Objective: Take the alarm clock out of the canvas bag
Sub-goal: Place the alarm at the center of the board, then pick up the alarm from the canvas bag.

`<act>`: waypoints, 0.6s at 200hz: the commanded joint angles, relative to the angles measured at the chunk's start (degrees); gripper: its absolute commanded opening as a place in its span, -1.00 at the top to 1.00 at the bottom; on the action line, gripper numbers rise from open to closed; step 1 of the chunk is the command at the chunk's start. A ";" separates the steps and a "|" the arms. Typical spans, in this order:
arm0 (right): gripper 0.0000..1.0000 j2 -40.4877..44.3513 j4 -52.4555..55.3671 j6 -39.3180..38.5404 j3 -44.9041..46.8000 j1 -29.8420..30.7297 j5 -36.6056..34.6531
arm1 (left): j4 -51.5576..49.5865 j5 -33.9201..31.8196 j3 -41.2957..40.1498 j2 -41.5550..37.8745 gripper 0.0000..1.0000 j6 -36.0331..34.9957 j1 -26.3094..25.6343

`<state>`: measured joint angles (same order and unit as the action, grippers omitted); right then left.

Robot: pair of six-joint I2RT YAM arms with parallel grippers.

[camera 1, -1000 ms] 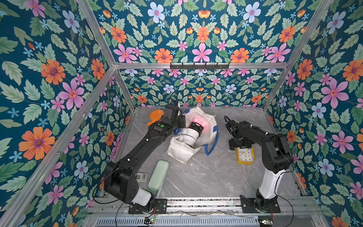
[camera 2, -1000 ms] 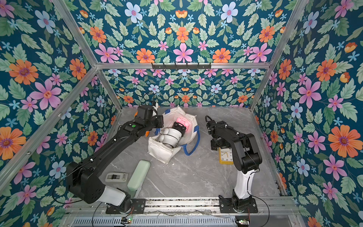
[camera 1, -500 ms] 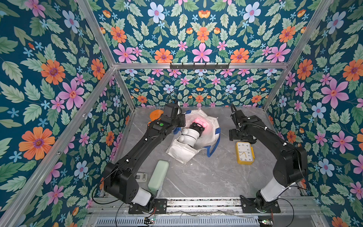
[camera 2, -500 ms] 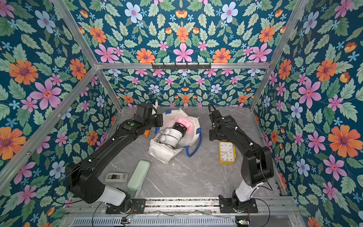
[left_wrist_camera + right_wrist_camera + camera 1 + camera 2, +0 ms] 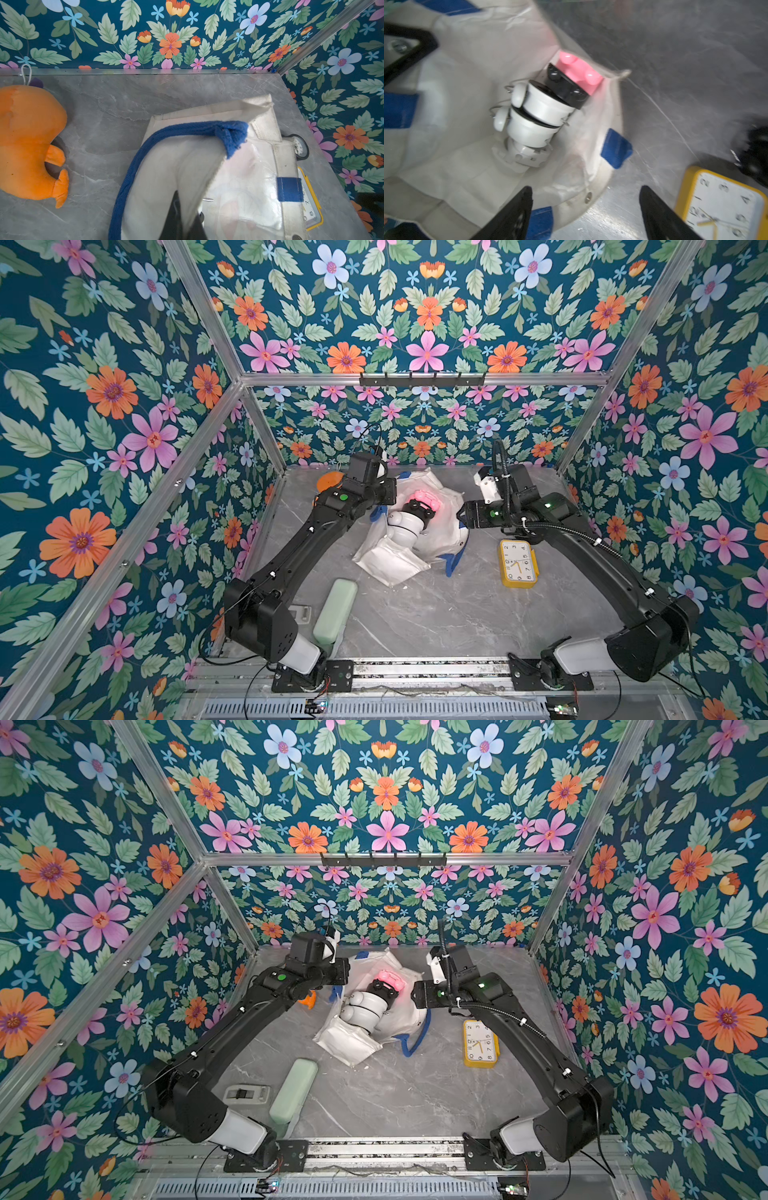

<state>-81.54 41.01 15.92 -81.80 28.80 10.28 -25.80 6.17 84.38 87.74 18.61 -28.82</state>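
Outside the canvas bag (image 5: 452,166), the alarm clock (image 5: 724,205) lies near the right gripper (image 5: 585,188).

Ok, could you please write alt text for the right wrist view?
An open off-white canvas bag lies on a grey table, holding two white alarm clocks with bells, a black one and a pink one. The right end effector hovers open at its mouth; a yellow clock lies outside.

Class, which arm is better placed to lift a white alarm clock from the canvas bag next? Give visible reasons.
Probably right. The right gripper has its jaws open at the mouth of the canvas bag, facing the white alarm clocks; the left gripper is shut on the bag's edge.
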 commanded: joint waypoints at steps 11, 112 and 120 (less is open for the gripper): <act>-0.63 -3.35 -9.05 -4.73 -0.47 5.88 2.48 | 2.14 2.82 1.07 0.23 1.00 -1.75 -0.01; -0.47 -19.61 -15.98 -15.02 -4.19 6.53 7.91 | 0.20 7.25 0.78 0.59 1.00 -8.41 0.07; -0.46 -20.39 -16.27 -15.09 -4.47 6.54 7.94 | 0.44 7.28 0.66 0.45 1.00 -8.75 0.06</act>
<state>-100.57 28.86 3.40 -86.06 35.18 16.12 -27.09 11.22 84.90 88.86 12.34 -28.80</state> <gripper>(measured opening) 0.736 0.061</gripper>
